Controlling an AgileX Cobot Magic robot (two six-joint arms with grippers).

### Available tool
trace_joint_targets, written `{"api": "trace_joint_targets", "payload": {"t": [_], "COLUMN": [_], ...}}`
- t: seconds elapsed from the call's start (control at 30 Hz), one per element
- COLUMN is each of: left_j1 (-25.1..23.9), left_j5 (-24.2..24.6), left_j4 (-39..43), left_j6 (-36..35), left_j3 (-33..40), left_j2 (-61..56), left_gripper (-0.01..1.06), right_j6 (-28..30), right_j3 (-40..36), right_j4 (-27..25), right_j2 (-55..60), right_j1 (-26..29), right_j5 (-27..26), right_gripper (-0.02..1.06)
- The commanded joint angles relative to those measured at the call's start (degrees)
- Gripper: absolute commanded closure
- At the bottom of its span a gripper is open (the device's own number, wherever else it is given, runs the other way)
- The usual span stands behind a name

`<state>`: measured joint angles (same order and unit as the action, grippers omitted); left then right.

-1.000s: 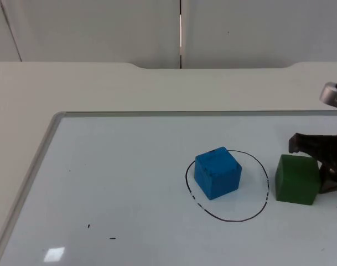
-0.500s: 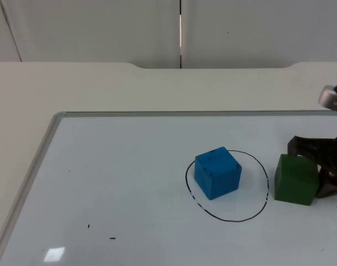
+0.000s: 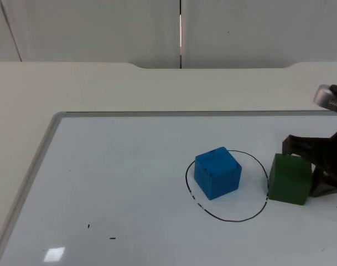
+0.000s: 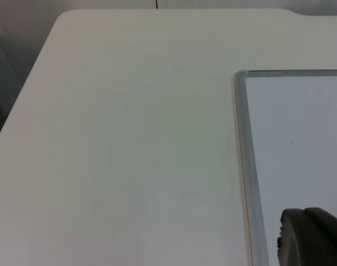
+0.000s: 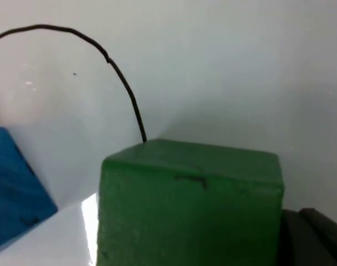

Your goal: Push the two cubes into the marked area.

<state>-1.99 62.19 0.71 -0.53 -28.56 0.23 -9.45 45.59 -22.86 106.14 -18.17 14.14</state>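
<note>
Basically a whiteboard [image 3: 129,183] with a grey metal rim lies flat on the pale table [image 3: 102,88], and one hand-drawn black circle [image 3: 226,185] marks the target area on it. Two cubes total: one blue cube [image 3: 217,172], matte with small dark scuffs, sits fully inside the circle toward its left side; one green cube [image 3: 290,178], matte, plain, stands upright at the circle's right edge, its left lower corner touching or just crossing the line. In the right wrist view the line runs up to the green cube's top corner and the blue cube shows beyond it. Two grippers: right gripper [image 3: 317,169] comes in low from the right edge, black fingers spread wide, one behind the green cube's far right corner and one at its near right side, pressed against the cube's right face, not clamping it. Left gripper [image 4: 311,238] waits off the board over bare table just beside the board's left rim; a dark fingertip is visible, gripper shut.
</note>
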Motion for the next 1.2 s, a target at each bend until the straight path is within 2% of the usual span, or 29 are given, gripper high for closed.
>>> {"api": "trace_joint_targets", "payload": {"t": [0.0,0.17,0.27,1.17], "left_j1": [0.33,0.33,0.33,0.33], "left_j5": [-0.52,-0.52,-0.52,-0.52], "left_j4": [-0.71,-0.71,-0.71,-0.71], "left_j6": [0.05,0.05,0.05,0.05], "left_j3": [0.28,0.28,0.28,0.28], "left_j2": [-0.23,-0.23,-0.23,-0.23], "left_gripper": [1.05,1.05,1.05,1.05], "right_j6": [0.2,-0.12,-0.23,0.02], "right_j3": [0.16,0.16,0.16,0.16], "right_j4": [-0.43,-0.43,-2.18,-2.97], "right_j2": [-0.03,-0.03,-0.03,1.7], "right_j1": [-0.77,-3.28,-3.85,-3.85], "right_j5": [-0.54,-3.53,-4.93,-7.08], "right_gripper": [1.05,1.05,1.05,1.05]}}
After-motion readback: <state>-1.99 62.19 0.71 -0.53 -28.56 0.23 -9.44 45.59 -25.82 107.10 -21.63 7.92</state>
